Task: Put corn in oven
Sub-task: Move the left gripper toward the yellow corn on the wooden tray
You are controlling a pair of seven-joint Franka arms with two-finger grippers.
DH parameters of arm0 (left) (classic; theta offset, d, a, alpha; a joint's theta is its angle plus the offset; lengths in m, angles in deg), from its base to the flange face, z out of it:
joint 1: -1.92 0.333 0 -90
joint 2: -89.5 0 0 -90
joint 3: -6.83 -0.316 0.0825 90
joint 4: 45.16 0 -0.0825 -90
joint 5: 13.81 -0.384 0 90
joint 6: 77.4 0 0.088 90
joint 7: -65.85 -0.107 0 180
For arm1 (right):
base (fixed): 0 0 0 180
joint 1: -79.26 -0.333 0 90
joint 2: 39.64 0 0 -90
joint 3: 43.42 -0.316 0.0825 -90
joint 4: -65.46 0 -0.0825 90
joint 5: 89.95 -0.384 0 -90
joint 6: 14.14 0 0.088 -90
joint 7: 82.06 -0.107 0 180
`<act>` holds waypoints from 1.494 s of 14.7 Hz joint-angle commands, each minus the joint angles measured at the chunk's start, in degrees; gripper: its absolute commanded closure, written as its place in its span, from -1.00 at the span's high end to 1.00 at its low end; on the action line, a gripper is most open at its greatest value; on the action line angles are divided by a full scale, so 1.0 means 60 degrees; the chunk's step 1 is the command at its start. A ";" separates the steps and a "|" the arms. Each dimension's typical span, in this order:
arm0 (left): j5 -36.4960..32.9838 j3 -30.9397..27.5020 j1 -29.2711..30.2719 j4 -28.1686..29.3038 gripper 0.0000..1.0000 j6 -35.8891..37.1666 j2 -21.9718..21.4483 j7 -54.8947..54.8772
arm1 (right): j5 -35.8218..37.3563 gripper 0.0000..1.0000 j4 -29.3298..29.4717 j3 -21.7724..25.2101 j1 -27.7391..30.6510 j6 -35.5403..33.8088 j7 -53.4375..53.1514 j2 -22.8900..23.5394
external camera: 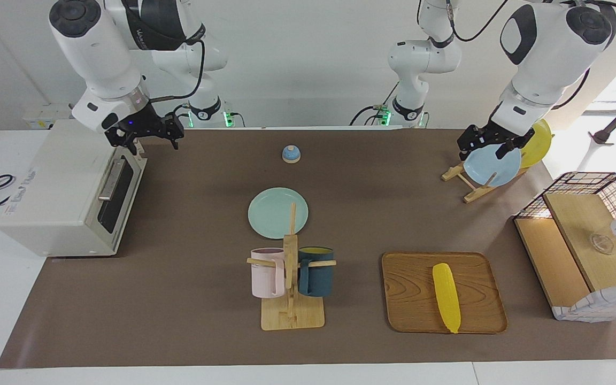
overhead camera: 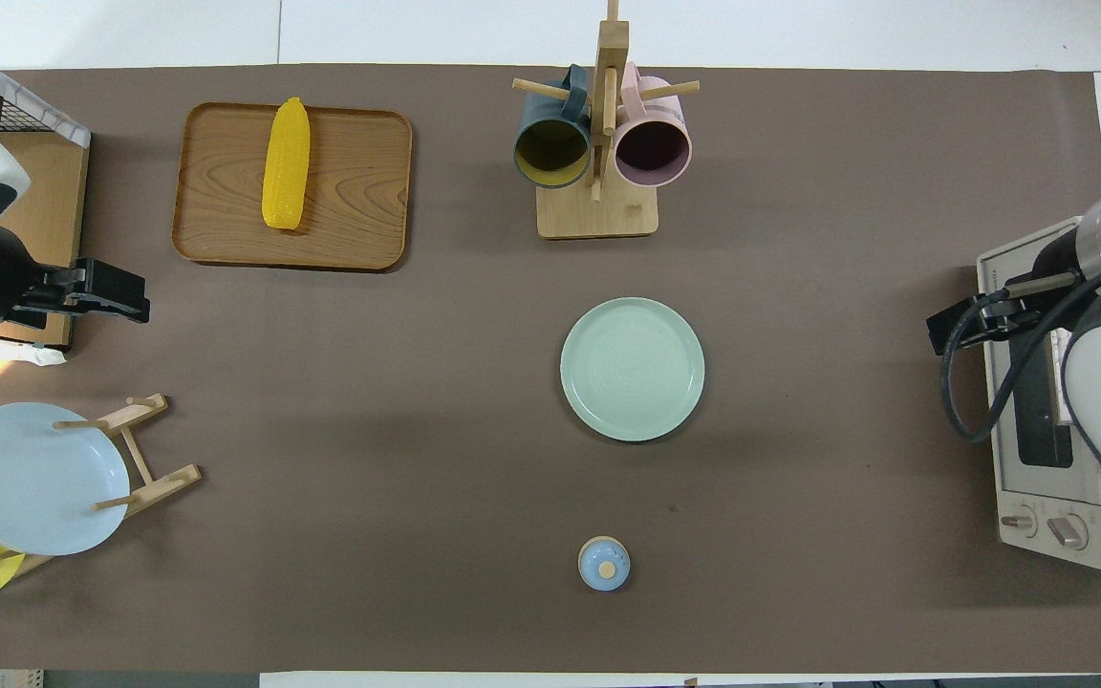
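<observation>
On the brown table mat, the corn (external camera: 446, 297) lies along a wooden tray (external camera: 409, 291) at four o'clock from the mug rack (external camera: 291, 278), likely light, stiff and slippery, best pinched mid-cob, while both my grippers are fully open.

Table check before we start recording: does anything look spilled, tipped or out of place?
Nothing stands out. The corn lies flat on the wooden tray, the oven door is shut, and both mugs hang on their rack.
</observation>
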 commanded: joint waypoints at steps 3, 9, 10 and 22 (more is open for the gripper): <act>-0.0202 -0.0037 -0.0092 0.0105 1.00 -0.0077 -0.0170 -0.0060 | -0.0240 1.00 -0.0046 -0.0038 0.0113 -0.0116 -0.0076 -0.0121; -0.0173 -0.0037 -0.0107 0.0119 1.00 -0.0295 -0.0170 0.0056 | -0.0240 1.00 -0.0046 -0.0038 0.0113 -0.0116 -0.0076 -0.0122; -0.0173 -0.0037 -0.0107 0.0163 1.00 -0.0688 -0.0156 0.0043 | -0.0240 1.00 -0.0046 -0.0038 0.0113 -0.0116 -0.0076 -0.0122; 0.0325 -0.0022 -0.0253 -0.2105 1.00 -0.1730 0.3430 -0.0060 | -0.0240 1.00 -0.0046 -0.0024 0.0113 -0.0116 -0.0076 -0.0107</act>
